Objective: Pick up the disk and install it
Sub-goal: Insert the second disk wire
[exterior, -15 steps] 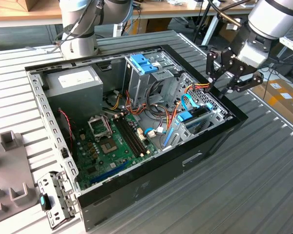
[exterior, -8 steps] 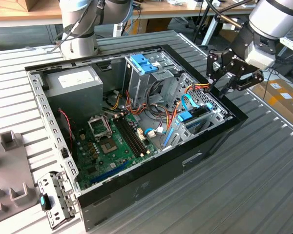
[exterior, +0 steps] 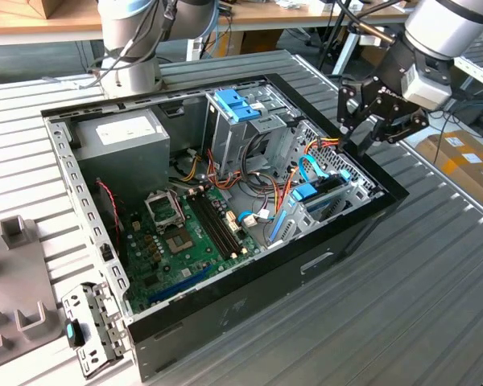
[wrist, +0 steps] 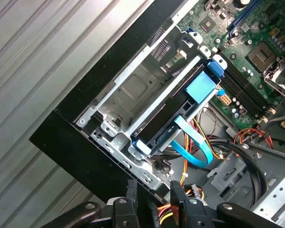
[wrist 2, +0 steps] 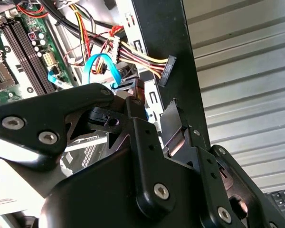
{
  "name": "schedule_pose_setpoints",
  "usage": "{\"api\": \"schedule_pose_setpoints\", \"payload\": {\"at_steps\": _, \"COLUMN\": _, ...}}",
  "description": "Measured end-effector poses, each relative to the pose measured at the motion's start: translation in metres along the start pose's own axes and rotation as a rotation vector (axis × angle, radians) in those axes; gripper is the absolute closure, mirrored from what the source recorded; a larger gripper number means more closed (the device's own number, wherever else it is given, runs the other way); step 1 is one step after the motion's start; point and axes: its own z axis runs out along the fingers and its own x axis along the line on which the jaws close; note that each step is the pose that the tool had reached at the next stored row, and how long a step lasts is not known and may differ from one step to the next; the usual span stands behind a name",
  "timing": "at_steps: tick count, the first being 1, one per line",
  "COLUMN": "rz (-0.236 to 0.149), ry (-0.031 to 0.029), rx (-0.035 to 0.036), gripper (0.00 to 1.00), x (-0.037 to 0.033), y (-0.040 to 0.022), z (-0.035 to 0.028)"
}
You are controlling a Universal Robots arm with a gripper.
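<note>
- Disk (wrist: 173, 111): we see it on edge in the metal drive bay (wrist: 133, 90) at the corner of the open computer case (exterior: 266, 310), its blue plastic rail (wrist: 199, 88) facing up along the bay's inner side.
- In the exterior view the same disk (exterior: 318, 197) sits at the case's end towards the exterior view's right, beside the motherboard (exterior: 189, 233).
- A flat blue ribbon cable (wrist: 192, 145) loops away from the end of the disk nearest the arm, next to a bundle of red, yellow and orange wires (wrist: 202, 130).
- Our gripper (exterior: 362, 145) hangs over the case's black rim, just above the wires and just beside the bay; it holds nothing.
- In the first wrist view the two fingertips (wrist: 176, 187) stand close together with a narrow gap between them, and nothing is pinched in that gap.
- In the second wrist view we see the gripper's black linkage (wrist 2: 133, 156) in front of the case wall, with a black wire connector (wrist 2: 166, 69) lying against that wall.
- Elsewhere in the case, the grey power supply box (exterior: 125, 141) and the tall cage with a blue cap (exterior: 237, 108) stand well apart from the gripper.
</note>
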Motion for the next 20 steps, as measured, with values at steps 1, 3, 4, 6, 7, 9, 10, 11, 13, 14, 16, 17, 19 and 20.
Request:
{"api": "schedule_pose_setpoints", "payload": {"at_steps": 1, "rz": -0.005, "ry": -0.0003, "rx": -0.0004, "gripper": 0.58, "x": -0.0002, "y": -0.0012, "z": 0.0002}}
{"api": "schedule_pose_setpoints", "payload": {"at_steps": 3, "rz": -0.022, "ry": -0.0013, "rx": -0.0016, "gripper": 0.58, "x": 0.0000, "y": -0.0052, "z": 0.0009}}
{"api": "schedule_pose_setpoints", "payload": {"at_steps": 4, "rz": -0.029, "ry": -0.0017, "rx": -0.0021, "gripper": 0.58, "x": 0.0002, "y": -0.0067, "z": 0.0011}}
{"api": "schedule_pose_setpoints", "payload": {"at_steps": 6, "rz": -0.046, "ry": -0.0026, "rx": -0.0035, "gripper": 0.58, "x": 0.0014, "y": -0.0106, "z": 0.0016}}
{"api": "schedule_pose_setpoints", "payload": {"at_steps": 7, "rz": -0.052, "ry": -0.0029, "rx": -0.0039, "gripper": 0.58, "x": 0.0018, "y": -0.0119, "z": 0.0016}}
{"api": "schedule_pose_setpoints", "payload": {"at_steps": 9, "rz": -0.066, "ry": -0.0039, "rx": -0.0050, "gripper": 0.58, "x": 0.0027, "y": -0.0150, "z": 0.0020}}
{"api": "schedule_pose_setpoints", "payload": {"at_steps": 10, "rz": -0.082, "ry": -0.0048, "rx": -0.0061, "gripper": 0.58, "x": 0.0028, "y": -0.0165, "z": 0.0025}}
{"api": "schedule_pose_setpoints", "payload": {"at_steps": 11, "rz": -0.094, "ry": -0.0054, "rx": -0.0070, "gripper": 0.58, "x": 0.0025, "y": -0.0174, "z": 0.0030}}
{"api": "schedule_pose_setpoints", "payload": {"at_steps": 13, "rz": -0.112, "ry": -0.0066, "rx": -0.0084, "gripper": 0.58, "x": 0.0023, "y": -0.0198, "z": 0.0036}}
{"api": "schedule_pose_setpoints", "payload": {"at_steps": 14, "rz": -0.117, "ry": -0.0068, "rx": -0.0088, "gripper": 0.58, "x": 0.0022, "y": -0.0206, "z": 0.0038}}
{"api": "schedule_pose_setpoints", "payload": {"at_steps": 16, "rz": -0.126, "ry": -0.0074, "rx": -0.0094, "gripper": 0.58, "x": 0.0015, "y": -0.0228, "z": 0.0041}}
{"api": "schedule_pose_setpoints", "payload": {"at_steps": 17, "rz": -0.129, "ry": -0.0075, "rx": -0.0097, "gripper": 0.58, "x": 0.0011, "y": -0.0236, "z": 0.0041}}
{"api": "schedule_pose_setpoints", "payload": {"at_steps": 19, "rz": -0.133, "ry": -0.0079, "rx": -0.0098, "gripper": 0.58, "x": 0.0006, "y": -0.0246, "z": 0.0044}}
{"api": "schedule_pose_setpoints", "payload": {"at_steps": 20, "rz": -0.133, "ry": -0.0079, "rx": -0.0099, "gripper": 0.58, "x": 0.0006, "y": -0.0247, "z": 0.0044}}
